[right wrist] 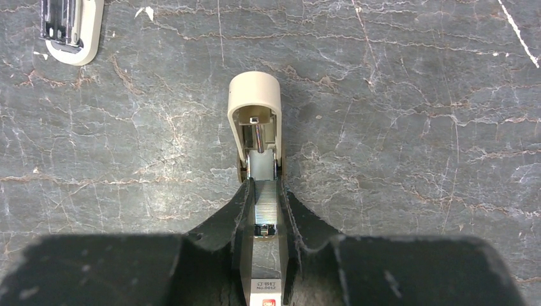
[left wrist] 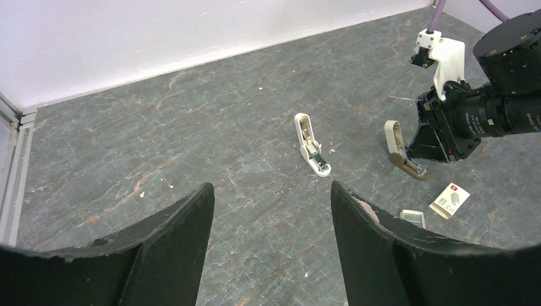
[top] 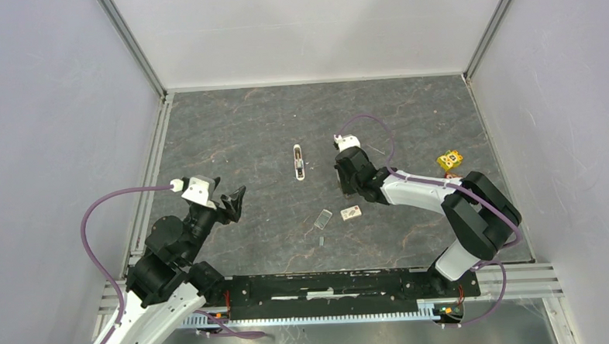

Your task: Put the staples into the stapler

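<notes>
right end effector (right wrist: 263, 191) clamped on silver staples in beige stapler (right wrist: 255, 95), lid open; left end effector (left wrist: 271, 188) apart.

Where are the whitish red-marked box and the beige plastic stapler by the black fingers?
Whitish red-marked box (left wrist: 450, 199): left wrist view, top face.
Beige plastic stapler (right wrist: 254, 92): right wrist view, rounded cover tip.

Stapler: small beige plastic stapler (right wrist: 254, 105), cover swung open, under my right claw (right wrist: 266, 192).
Staples: silvery metal strip (right wrist: 266, 203), lying in the stapler's channel.
Box: whitish card box (left wrist: 450, 201) with a red mark, flat, near the stapler.
</notes>
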